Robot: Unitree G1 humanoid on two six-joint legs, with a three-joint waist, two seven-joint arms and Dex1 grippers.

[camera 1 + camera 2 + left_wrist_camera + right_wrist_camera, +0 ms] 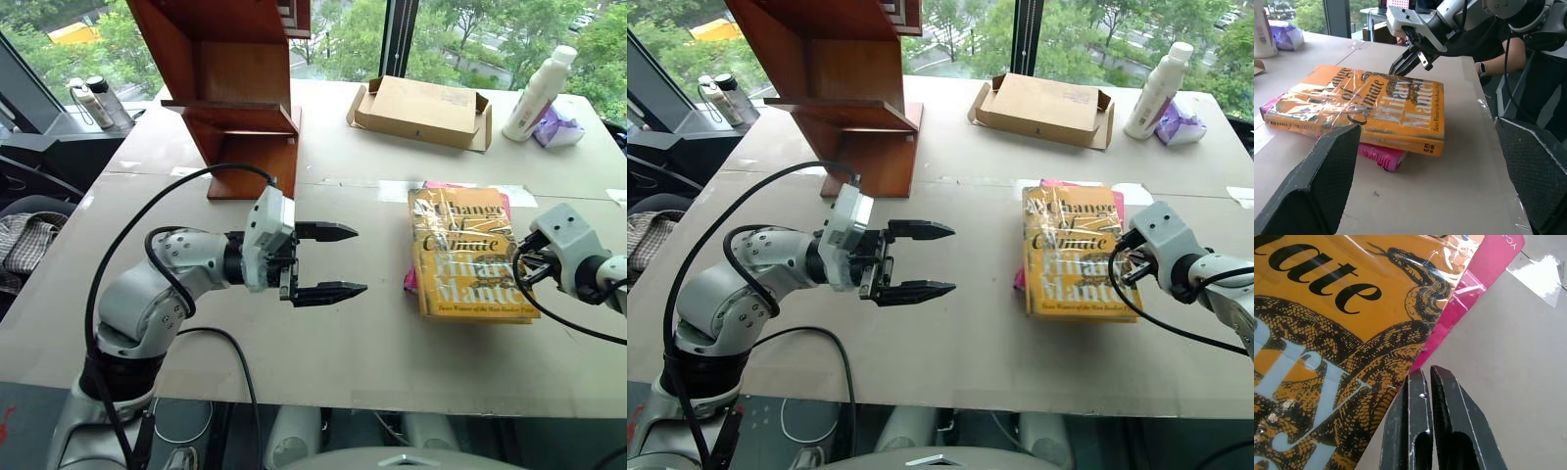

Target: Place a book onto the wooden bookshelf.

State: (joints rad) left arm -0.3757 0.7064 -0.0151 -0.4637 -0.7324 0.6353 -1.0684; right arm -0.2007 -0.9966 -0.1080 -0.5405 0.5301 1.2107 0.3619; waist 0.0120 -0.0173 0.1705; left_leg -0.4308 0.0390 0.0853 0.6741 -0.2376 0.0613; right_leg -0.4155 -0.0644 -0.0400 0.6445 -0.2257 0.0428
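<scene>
Your right end effector (1422, 377) pinched fully closed, gripping nothing, tips at the book's (470, 255) right edge, book flat on the worktop (353, 333) atop a pink book (1488, 269), left end effector (331, 262) wide open, empty, hovering well left of it

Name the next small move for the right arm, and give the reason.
Probably open the right gripper and slide one finger under the book's edge. Its fingers are shut together at the book's right edge, gripping nothing. The book lies flat on a pink book, so there is a small gap under that edge.
</scene>
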